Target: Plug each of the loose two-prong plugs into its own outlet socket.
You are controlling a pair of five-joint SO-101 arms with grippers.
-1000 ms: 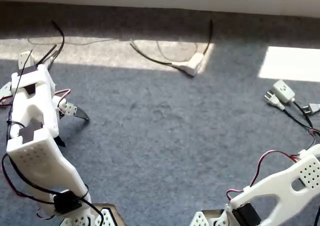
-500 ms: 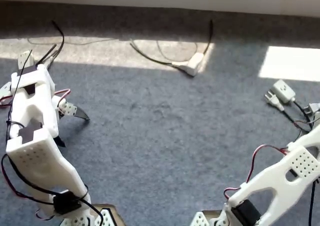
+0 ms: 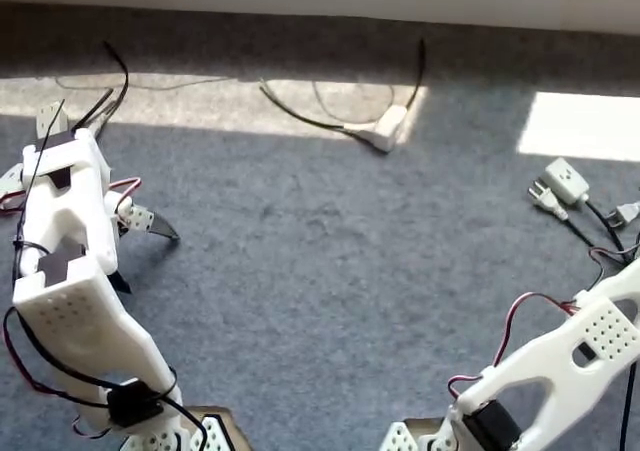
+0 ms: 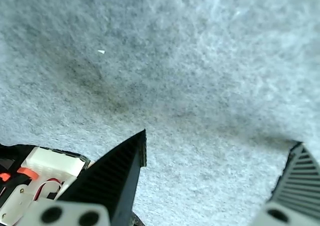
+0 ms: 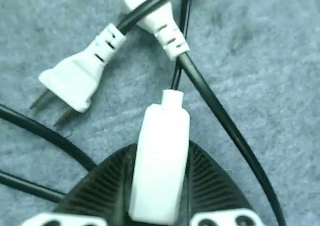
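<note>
On the carpet, high view: a grey carpet with sunlit patches at 11 and 2 o'clock.
Left arm: the left arm is white and stands at 8 o'clock, its dark fingertips low over the carpet.
Right arm: the right arm sits at 5 o'clock and runs off the edge near 4 o'clock.
Socket block: the white socket block lies at 12 to 1 o'clock on a black cord.
Group at 3 o'clock: a square socket has a plug just beside it; a second plug lies near the edge.
Left wrist view: the left gripper hangs over the carpet with its fingers spread wide.
Right wrist view: the right gripper has its fingers closed narrowly on a white cord end; I cannot tell whether it is a plug or a socket.
Loose plug: the loose plug lies flat near the held piece, apart from it, both prongs showing.
Cords: black cords cross beside the held piece.
</note>
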